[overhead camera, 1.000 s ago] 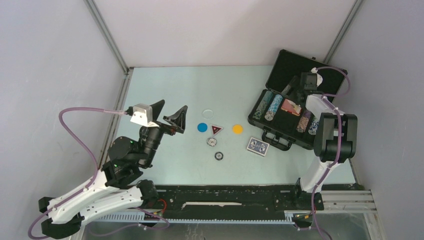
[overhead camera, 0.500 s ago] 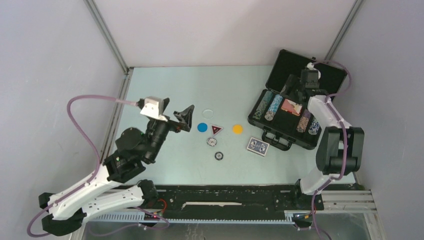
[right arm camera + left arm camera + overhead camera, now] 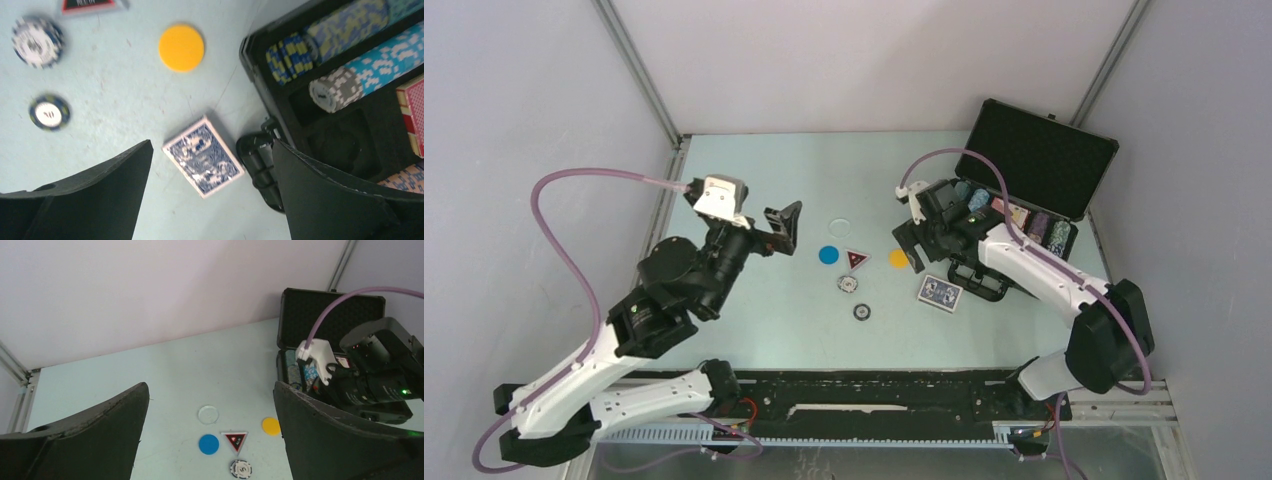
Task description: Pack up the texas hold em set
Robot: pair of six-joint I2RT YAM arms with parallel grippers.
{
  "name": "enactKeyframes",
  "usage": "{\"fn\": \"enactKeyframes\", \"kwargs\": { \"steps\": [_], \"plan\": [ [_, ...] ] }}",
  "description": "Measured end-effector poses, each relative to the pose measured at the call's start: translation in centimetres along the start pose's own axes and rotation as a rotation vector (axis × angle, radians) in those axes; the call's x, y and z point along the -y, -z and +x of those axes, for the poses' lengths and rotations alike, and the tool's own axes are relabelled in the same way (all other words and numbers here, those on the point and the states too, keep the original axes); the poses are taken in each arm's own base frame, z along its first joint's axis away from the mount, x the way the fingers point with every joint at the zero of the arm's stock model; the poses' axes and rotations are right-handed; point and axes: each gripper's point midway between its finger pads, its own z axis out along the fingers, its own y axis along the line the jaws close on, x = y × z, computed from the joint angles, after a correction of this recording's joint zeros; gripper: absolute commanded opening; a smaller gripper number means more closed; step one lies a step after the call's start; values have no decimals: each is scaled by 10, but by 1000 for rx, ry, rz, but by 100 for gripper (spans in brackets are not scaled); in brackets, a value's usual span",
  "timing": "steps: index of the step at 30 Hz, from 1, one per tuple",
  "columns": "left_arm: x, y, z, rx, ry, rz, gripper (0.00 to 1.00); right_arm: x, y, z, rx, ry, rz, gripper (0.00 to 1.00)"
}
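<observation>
"Top external view first. Where does the briefcase (image 3: 1036,160) stand?"
"On the desk (image 3: 764,170), lid up, with chip rows (image 3: 1049,235) inside. The blue deck (image 3: 940,292) lies outside, just beside the handle (image 3: 979,283). The yellow disc (image 3: 899,258), red triangle (image 3: 856,259) and blue disc (image 3: 828,254) lie further left of the briefcase. The right hand (image 3: 914,245) hangs at the briefcase's left end. The left hand (image 3: 786,232) is well apart from it."
"Left wrist view?"
"Left hand (image 3: 210,390) spread wide, nothing between its fingers. The briefcase (image 3: 330,310) shows beyond, partly behind the right arm (image 3: 380,375)."
"Right wrist view?"
"Right hand (image 3: 212,145) likewise spread wide and empty, above the blue deck (image 3: 202,163). That deck rests on the desk near the handle (image 3: 257,160); I cannot tell whether they touch. A red deck (image 3: 412,112) sits inside the briefcase beside the chip rows (image 3: 360,75)."
</observation>
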Motion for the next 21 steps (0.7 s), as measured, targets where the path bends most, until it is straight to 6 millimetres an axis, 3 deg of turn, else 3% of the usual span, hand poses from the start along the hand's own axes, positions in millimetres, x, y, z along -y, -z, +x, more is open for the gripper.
{"fn": "enactKeyframes", "kwargs": {
  "steps": [6, 10, 17, 21],
  "plan": [
    [-14, 7, 3, 9, -15, -43, 100, 2, -18, 42, -195, 86, -15, 98],
    [-12, 2, 27, -27, -61, -53, 100, -3, -33, 73, -338, 117, -51, 100],
    [-7, -3, 70, -94, -126, -50, 100, -6, -37, 91, -420, 111, -80, 99],
    [-9, -1, 69, -76, -108, -46, 100, -10, -43, 102, -468, 114, -96, 98]
  ]
}}
